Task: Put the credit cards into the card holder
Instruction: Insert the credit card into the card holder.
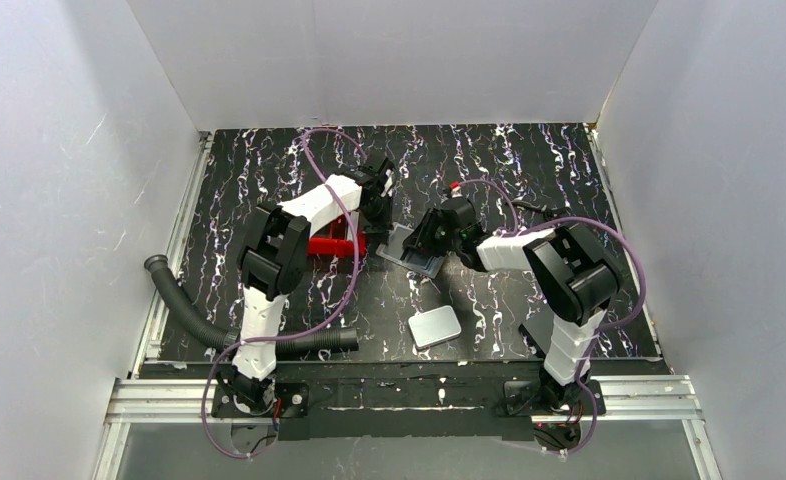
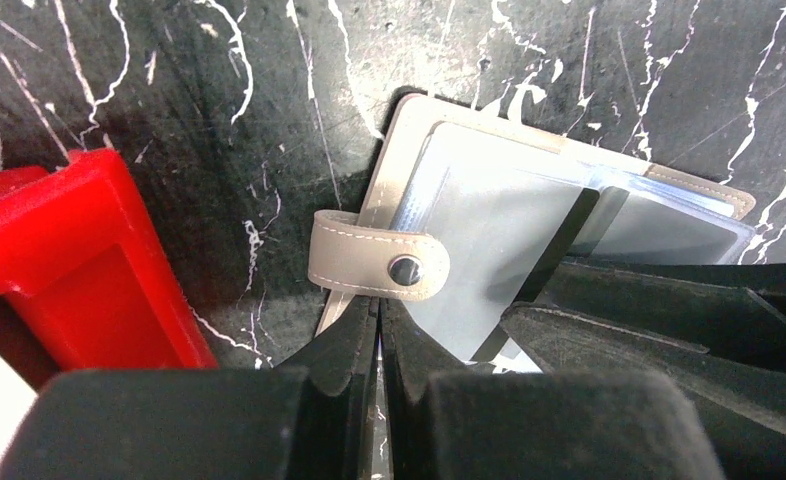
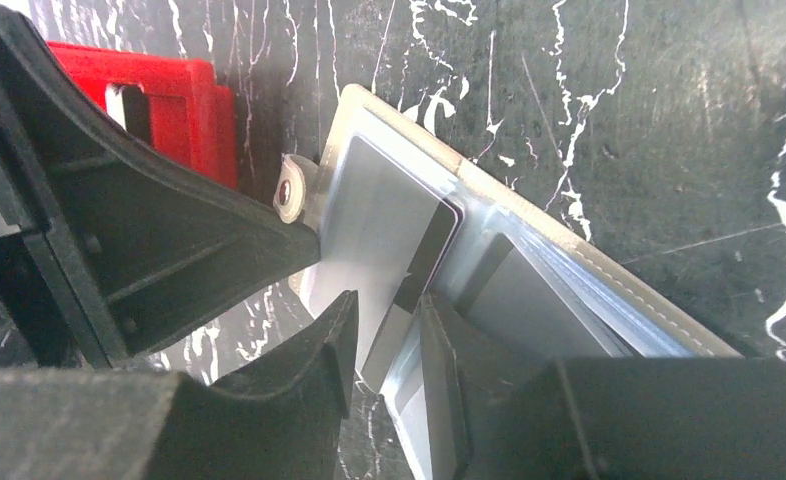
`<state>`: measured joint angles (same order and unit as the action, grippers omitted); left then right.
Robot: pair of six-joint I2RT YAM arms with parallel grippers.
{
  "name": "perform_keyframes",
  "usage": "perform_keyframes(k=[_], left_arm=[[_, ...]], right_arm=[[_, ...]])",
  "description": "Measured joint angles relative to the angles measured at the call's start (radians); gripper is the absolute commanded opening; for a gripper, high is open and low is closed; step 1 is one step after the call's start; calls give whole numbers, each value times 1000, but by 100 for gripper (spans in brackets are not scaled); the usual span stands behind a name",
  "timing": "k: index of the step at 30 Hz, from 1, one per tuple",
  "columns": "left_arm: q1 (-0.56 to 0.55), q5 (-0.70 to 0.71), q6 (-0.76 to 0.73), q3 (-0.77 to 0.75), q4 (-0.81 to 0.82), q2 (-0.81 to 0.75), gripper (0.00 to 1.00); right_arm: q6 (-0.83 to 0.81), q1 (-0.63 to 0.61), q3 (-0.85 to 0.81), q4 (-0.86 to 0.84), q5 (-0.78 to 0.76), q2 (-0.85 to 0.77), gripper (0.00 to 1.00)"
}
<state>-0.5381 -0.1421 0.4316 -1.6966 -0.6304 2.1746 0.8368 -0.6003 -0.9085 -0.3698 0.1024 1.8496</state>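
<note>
The card holder point(image 1: 409, 255) lies open on the black marbled table, grey-beige with clear sleeves point(image 2: 409, 112) point(image 3: 609, 268). A pale grey credit card point(image 2: 489, 250) point(image 3: 384, 220) with a black stripe rests on its left page, far end toward the sleeve. My left gripper point(image 1: 382, 222) point(image 2: 379, 310) is shut, its tips against the holder's edge just below the snap strap point(image 2: 379, 268). My right gripper point(image 1: 431, 240) point(image 3: 389, 335) stands partly open over the card's near end. Whether its fingers point(image 2: 669, 320) touch the card is unclear.
A red plastic tray point(image 1: 331, 246) point(image 2: 79, 260) point(image 3: 169, 90) sits just left of the holder, beside the left gripper. A thicker white rounded slab point(image 1: 434, 327) lies near the front edge. A black ribbed hose point(image 1: 199, 320) curls at the front left. White walls enclose the table.
</note>
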Motion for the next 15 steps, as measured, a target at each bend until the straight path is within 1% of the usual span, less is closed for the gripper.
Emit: perform_keyframes(k=[6, 9, 11, 15], left_arm=[[2, 0, 11, 17, 4, -13, 1], [2, -6, 17, 21, 8, -15, 2], [1, -8, 18, 21, 9, -16, 2], [-3, -9, 18, 21, 8, -16, 2]], right_arm=[[159, 0, 69, -129, -8, 3, 46], [203, 0, 95, -164, -10, -5, 54], [191, 0, 80, -126, -10, -16, 58], [90, -4, 34, 28, -24, -56, 62]])
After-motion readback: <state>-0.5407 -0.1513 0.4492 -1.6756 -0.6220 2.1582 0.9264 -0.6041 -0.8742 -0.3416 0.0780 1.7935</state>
